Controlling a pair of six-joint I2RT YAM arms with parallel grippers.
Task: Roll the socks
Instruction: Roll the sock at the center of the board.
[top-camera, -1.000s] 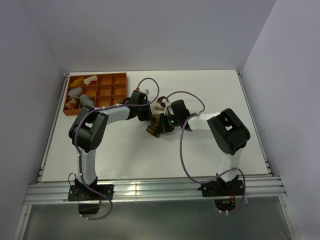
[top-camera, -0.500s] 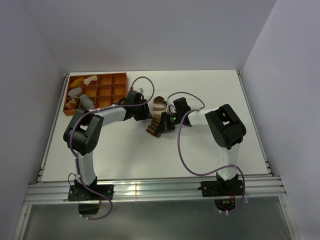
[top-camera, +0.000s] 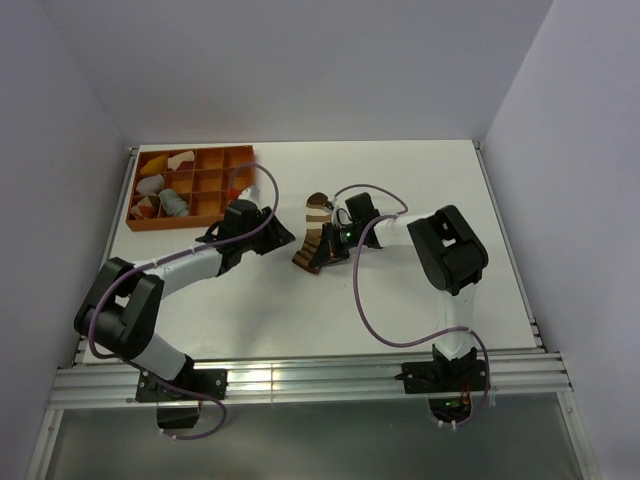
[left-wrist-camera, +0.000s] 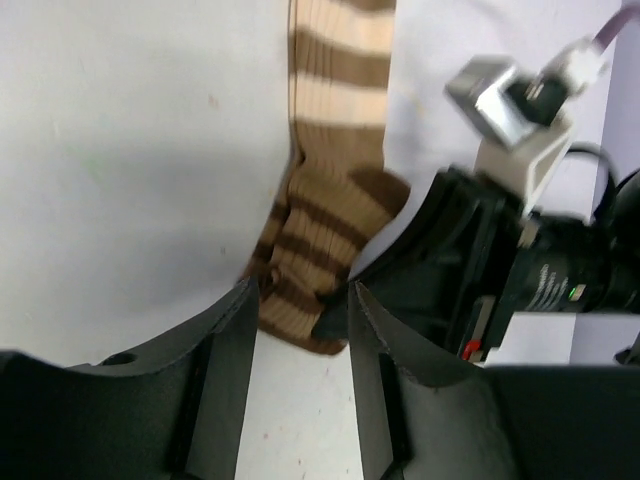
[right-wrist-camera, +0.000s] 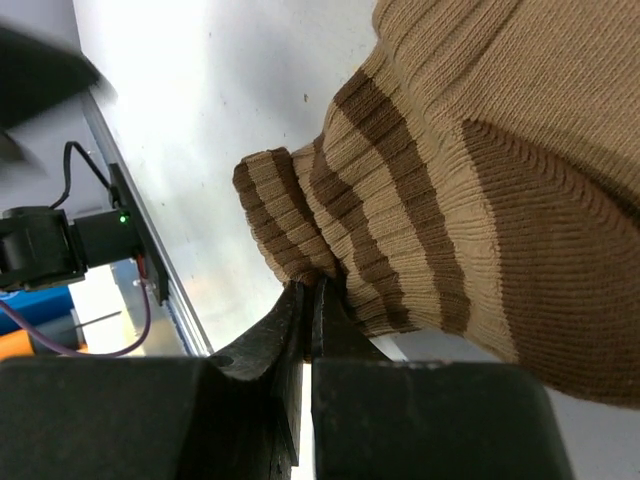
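The brown striped sock (top-camera: 314, 230) is lying near the middle of the counter (top-camera: 420, 170). Its long axis is running from the far side toward the near edge, leaning slightly left at the near end. The broad-striped part is pointing away from the arms. The ribbed, narrow-striped end is lying bunched and nearest them.

The right pincer (right-wrist-camera: 308, 292) is clenching a fold of that ribbed end, its jaws pressed tight together on the fabric. The left pincer (left-wrist-camera: 300, 298) is standing released, with its jaws parted and nothing between them. It is hovering just to the left of the sock, aimed at the bunched end.

The grey sock (top-camera: 172, 203) is sitting in the orange tray (top-camera: 205, 153) at the far-left corner of the counter, well apart from both pincers.
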